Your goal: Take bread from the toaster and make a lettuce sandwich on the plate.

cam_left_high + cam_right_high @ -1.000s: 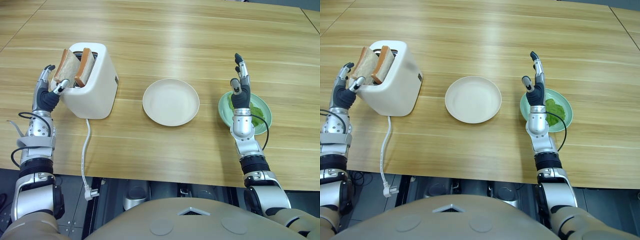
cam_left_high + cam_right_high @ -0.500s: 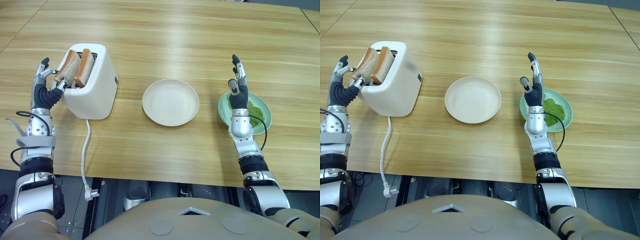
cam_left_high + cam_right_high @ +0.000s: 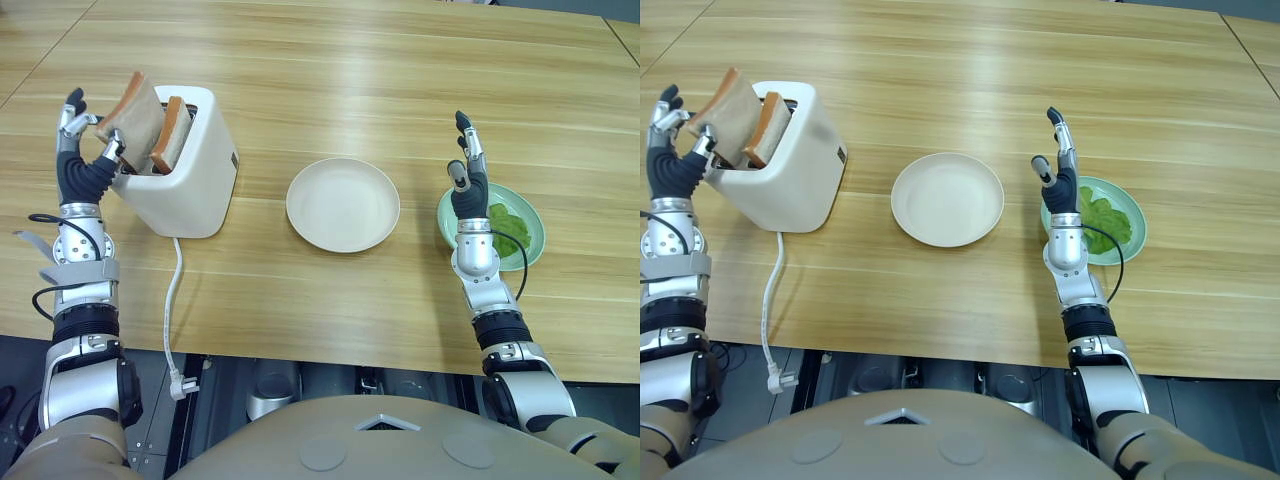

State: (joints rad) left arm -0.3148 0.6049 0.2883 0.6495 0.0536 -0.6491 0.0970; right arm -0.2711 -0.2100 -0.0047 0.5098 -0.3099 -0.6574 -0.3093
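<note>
The lower end of the bread slice (image 3: 133, 100) pinched in the left hand (image 3: 84, 168) is hiding inside the toaster (image 3: 195, 180), below the fingers (image 3: 70, 105). The second slice (image 3: 167, 135) is showing just its top. The right hand (image 3: 468, 187), fingers straight, is covering the lettuce plate (image 3: 532, 250) rim behind it.

Bright, even light, apparently from overhead; a pale sheen streaks the wooden surface (image 3: 420, 90), and the toaster (image 3: 195, 175) throws only a faint shadow.
</note>
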